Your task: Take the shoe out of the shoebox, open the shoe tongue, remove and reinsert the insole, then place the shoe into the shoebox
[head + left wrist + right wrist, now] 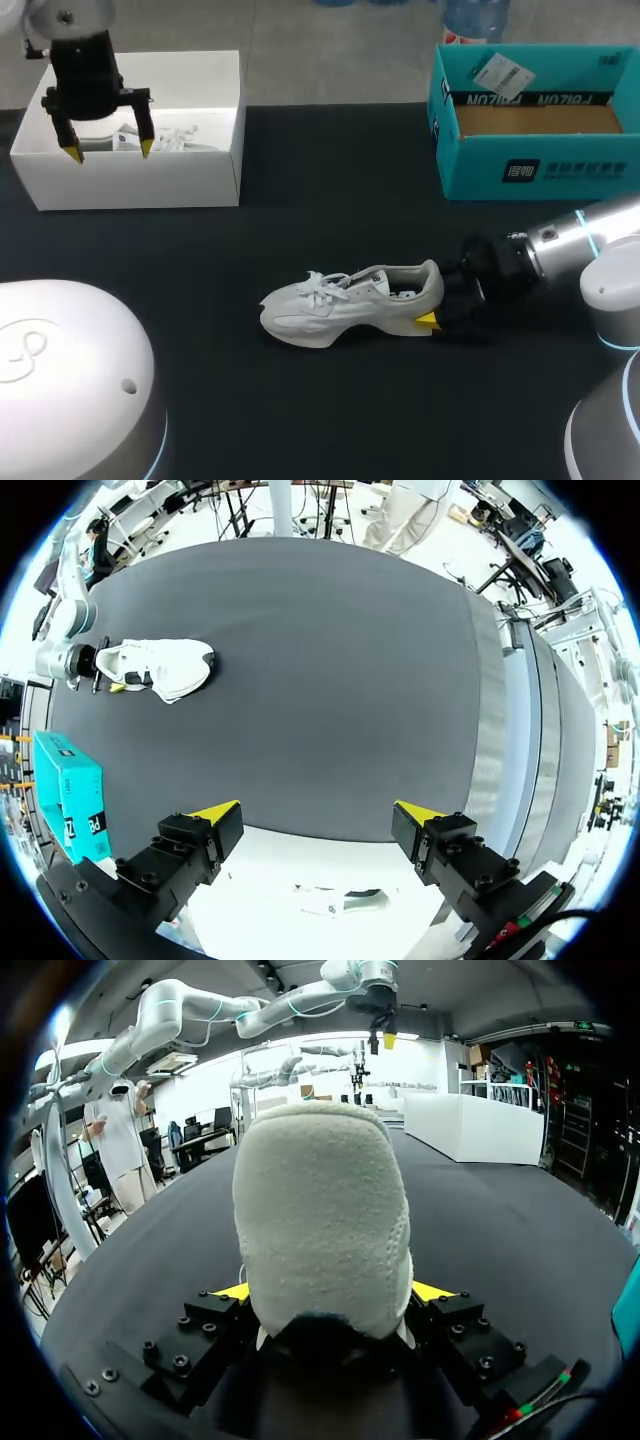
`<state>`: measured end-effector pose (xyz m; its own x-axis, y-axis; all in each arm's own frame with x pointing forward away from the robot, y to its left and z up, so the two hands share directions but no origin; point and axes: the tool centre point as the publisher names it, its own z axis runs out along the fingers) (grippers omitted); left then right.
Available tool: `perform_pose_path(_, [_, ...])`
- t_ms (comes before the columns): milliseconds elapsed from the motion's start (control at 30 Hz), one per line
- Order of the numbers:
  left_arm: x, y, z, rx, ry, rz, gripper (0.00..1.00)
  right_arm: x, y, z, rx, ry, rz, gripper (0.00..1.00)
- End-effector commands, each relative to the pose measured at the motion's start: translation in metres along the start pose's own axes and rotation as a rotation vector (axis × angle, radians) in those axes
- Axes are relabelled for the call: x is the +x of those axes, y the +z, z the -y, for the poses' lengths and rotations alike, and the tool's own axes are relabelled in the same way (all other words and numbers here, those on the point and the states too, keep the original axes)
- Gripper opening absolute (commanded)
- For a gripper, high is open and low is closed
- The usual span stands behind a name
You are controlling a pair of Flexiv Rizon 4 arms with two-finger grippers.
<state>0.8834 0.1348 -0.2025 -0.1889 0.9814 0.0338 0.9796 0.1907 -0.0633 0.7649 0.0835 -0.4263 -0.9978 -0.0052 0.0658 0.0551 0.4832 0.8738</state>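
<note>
A white sneaker (345, 303) lies on its sole in the middle of the black table, toe pointing left. My right gripper (434, 303) comes in low from the right and is shut on the sneaker's heel (325, 1210), a yellow-tipped finger (232, 1291) pressed to each side. Only one yellow tip shows in the head view. The white shoebox (130, 185) stands at the back left, with white contents (165, 137) inside. My left gripper (110, 150) hangs open above that box (330, 880), nothing between its fingers (215, 815). From there the sneaker (160, 668) is far ahead.
A teal box (535, 150) with a brown cardboard inside and a loose tag stands at the back right, also in the left wrist view (70, 800). My arms' white bases fill the front corners (70, 380). Black tabletop (330, 200) separates the boxes from the sneaker.
</note>
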Motion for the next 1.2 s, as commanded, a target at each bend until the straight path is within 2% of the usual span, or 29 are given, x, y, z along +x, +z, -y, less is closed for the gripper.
perform_pose_path(33, [-0.015,0.009,0.011,-0.100,0.006,-0.016,1.00,0.001,0.005,0.004,0.003,0.000,0.002,0.00])
perform_pose_path(300, [-0.038,0.022,0.037,-0.090,0.033,-0.034,1.00,0.001,0.005,0.004,0.003,0.000,0.002,0.00])
perform_pose_path(900, [-0.038,0.022,0.037,-0.090,0.033,-0.034,1.00,0.001,0.005,0.004,0.003,0.000,0.002,0.00])
perform_pose_path(967, [-0.049,0.022,0.043,-0.041,-0.152,-0.046,1.00,0.001,0.005,0.004,0.003,0.000,0.002,0.00])
perform_pose_path(1000, [-0.056,0.024,0.046,-0.053,-0.241,-0.064,1.00,0.001,0.005,0.004,0.003,0.000,0.002,0.00])
perform_pose_path(1067, [-0.068,0.025,0.052,0.034,-0.407,-0.053,1.00,0.001,0.005,0.004,0.003,0.000,0.002,0.00])
perform_pose_path(1100, [-0.076,0.027,0.052,0.038,-0.508,-0.090,1.00,0.001,0.005,0.004,0.003,0.000,0.002,0.00])
perform_pose_path(1167, [-0.087,0.028,0.054,-0.023,-0.700,-0.094,1.00,0.001,0.005,0.004,0.003,0.000,0.002,0.00])
perform_pose_path(1200, [-0.092,0.029,0.054,0.043,-0.785,-0.083,1.00,0.001,0.005,0.004,0.003,0.000,0.002,0.00])
